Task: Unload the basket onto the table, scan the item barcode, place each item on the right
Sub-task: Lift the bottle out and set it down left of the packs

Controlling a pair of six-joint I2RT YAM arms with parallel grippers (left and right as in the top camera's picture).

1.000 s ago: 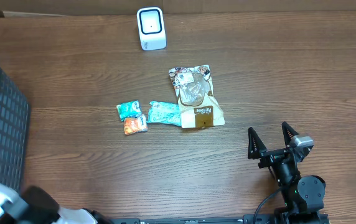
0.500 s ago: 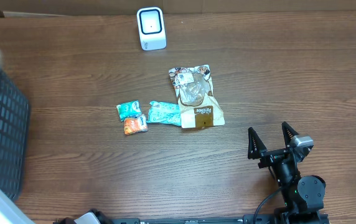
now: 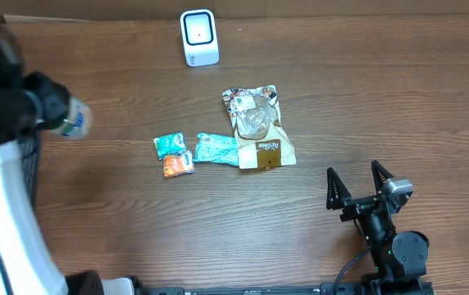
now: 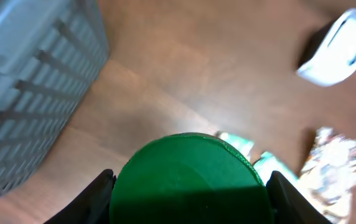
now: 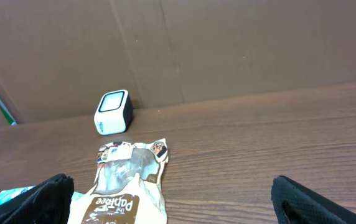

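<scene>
Left wrist view: my left jaws pinch a green-lidded round container (image 4: 187, 177) aloft, probably for the white boxy scanner (image 4: 340, 46) at one o'clock; right jaws spread.

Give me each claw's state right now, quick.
Left claw: closed on a green-lidded container.
Right claw: open, empty.

Items on hand: 1 scanner (image 3: 198, 37), 1 brown pouch (image 3: 257, 127) and 3 small packets (image 3: 216, 148). Also in view: 1 basket (image 4: 16, 37) and 1 green-capped bottle (image 4: 187, 174).
</scene>
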